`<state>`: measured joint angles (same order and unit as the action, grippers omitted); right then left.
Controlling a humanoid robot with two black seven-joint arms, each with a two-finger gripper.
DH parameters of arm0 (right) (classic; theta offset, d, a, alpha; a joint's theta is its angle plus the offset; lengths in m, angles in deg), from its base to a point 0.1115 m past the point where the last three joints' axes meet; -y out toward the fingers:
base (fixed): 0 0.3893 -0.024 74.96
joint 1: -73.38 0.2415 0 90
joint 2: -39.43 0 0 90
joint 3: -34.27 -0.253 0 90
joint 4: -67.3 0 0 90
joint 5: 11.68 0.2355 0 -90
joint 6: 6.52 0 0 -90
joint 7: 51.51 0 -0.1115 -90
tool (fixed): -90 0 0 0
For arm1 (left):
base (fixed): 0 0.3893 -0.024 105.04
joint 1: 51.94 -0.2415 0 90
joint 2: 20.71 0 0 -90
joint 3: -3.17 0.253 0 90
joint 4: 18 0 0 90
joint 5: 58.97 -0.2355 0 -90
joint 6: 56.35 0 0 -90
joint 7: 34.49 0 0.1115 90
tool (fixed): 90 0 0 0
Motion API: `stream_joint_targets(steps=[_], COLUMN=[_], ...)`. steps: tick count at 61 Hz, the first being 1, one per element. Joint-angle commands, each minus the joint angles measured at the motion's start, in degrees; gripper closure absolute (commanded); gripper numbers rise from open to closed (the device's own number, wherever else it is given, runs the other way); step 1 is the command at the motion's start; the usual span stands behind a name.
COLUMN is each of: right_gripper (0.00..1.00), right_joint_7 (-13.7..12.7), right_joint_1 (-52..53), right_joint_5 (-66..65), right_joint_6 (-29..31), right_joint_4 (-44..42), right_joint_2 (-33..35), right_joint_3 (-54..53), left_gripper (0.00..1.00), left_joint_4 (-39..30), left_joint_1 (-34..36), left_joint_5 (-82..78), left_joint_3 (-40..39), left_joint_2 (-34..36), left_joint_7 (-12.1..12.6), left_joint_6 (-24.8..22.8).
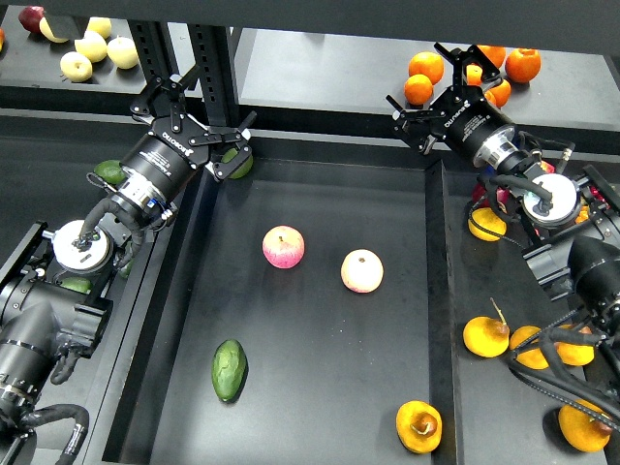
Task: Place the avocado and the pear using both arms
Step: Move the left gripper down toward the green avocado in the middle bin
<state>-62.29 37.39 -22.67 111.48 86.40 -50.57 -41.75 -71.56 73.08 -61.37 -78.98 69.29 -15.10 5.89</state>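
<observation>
The elongated, glossy dark green avocado (230, 370) is observed lying in the lower left of the black central tray (320, 194), untouched. The squat orange-yellow pear (418, 426) with a brown stem dimple is seen at the tray's lower right edge. Two pink-and-yellow apples (283, 247) rest between them (mid-tray, apart from each other). The left gripper (199, 111) is raised over the tray's upper left corner, fingers spread, nothing held. The right gripper (426, 92) is positioned near the round oranges (426, 66); its fingers appear spread, though this is not clearly resolved.
</observation>
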Motion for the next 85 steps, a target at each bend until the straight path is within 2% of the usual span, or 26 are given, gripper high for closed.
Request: stream_joint_targets(steps=[1,11,28,32,35,38,45,50,58,59,85], right_gripper=[0.00,0.00,0.00,0.00,0.00,0.00,0.00,0.00,0.00,0.00,0.00], right_joint_7=[-0.03,-0.03,-0.03,-0.03,-0.12,-0.12,-0.12,-0.21,-0.29,-0.38,-0.65], right_joint_1=[-0.04,-0.13,-0.66,-0.92,-1.10,-1.27,-1.54,-1.71,-2.15,-2.33,-3.47], right_joint_5=[0.00,0.00,0.00,0.00,0.00,0.00,0.00,0.00,0.00,0.00,0.00], right_joint_6=[-0.01,-0.01,-0.01,-0.01,-0.01,-0.01,-0.01,-0.01,-0.01,-0.01,-0.01], right_joint_4=[0.06,0.06,0.15,0.24,0.24,0.24,0.24,0.24,0.24,0.24,0.24], right_joint_2=[0.00,0.00,0.00,0.00,0.00,0.00,0.00,0.00,0.00,0.00,0.00], right_joint_3=[0.00,0.00,0.00,0.00,0.00,0.00,0.09,0.09,0.09,0.09,0.26], left_gripper=[0.01,0.01,0.01,0.01,0.01,0.01,0.01,0.01,0.02,0.02,0.02], left_joint_4=[0.38,0.39,0.03,0.21,0.47,0.47,0.47,0.47,0.39,-0.14,-3.57], left_joint_1=[0.14,0.14,0.05,0.23,0.58,0.93,1.20,1.90,4.53,6.19,15.08], left_joint_5=[-0.07,0.02,0.11,0.29,1.07,1.60,1.87,2.66,7.49,9.58,11.10], left_joint_3=[-0.11,-0.55,0.15,0.41,0.59,0.76,2.61,7.35,17.10,22.25,52.44], left_joint_2=[0.00,0.00,0.00,0.00,0.00,0.00,0.00,0.00,8.52,12.44,27.86], left_joint_7=[-0.06,-0.23,1.17,3.01,6.35,8.61,8.61,8.61,8.61,8.61,8.61], left_joint_6=[-0.24,-0.24,-0.24,-0.24,-0.24,-0.24,-0.24,-0.24,-0.24,-0.24,-0.24])
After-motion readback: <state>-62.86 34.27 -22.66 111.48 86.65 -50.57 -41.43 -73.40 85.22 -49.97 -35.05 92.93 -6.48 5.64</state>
